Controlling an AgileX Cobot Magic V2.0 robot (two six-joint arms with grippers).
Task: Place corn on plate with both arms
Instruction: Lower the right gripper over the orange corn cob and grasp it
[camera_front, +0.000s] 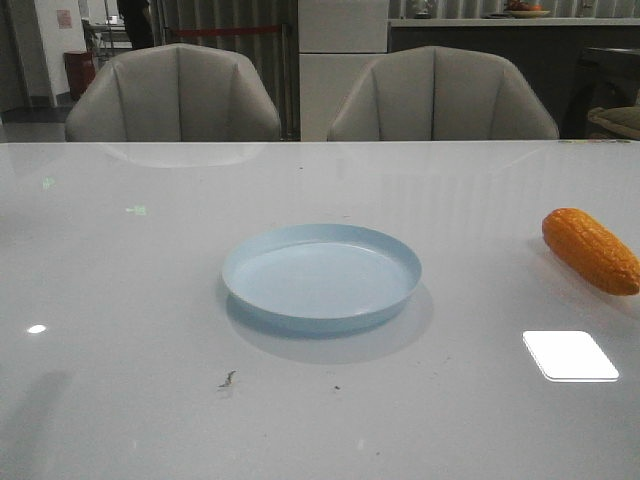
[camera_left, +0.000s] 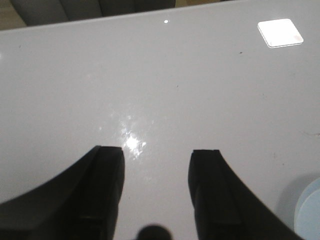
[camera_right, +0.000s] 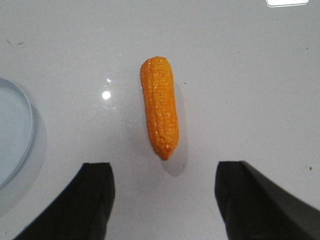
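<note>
We are at the reach: our right end effector (camera_right: 164, 200), wide open and empty, must descend on the corn (camera_right: 160, 106) right of the plate (camera_front: 321, 275).

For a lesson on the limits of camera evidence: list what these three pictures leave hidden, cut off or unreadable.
1. Front view: the corn runs to the right edge, so its far tip may be cut off; neither arm shows.
2. Left wrist view: only a sliver of the plate shows at the corner; the left gripper is cropped.
3. Right wrist view: the plate is cut by the edge; the right gripper shows fingertips only.
</note>
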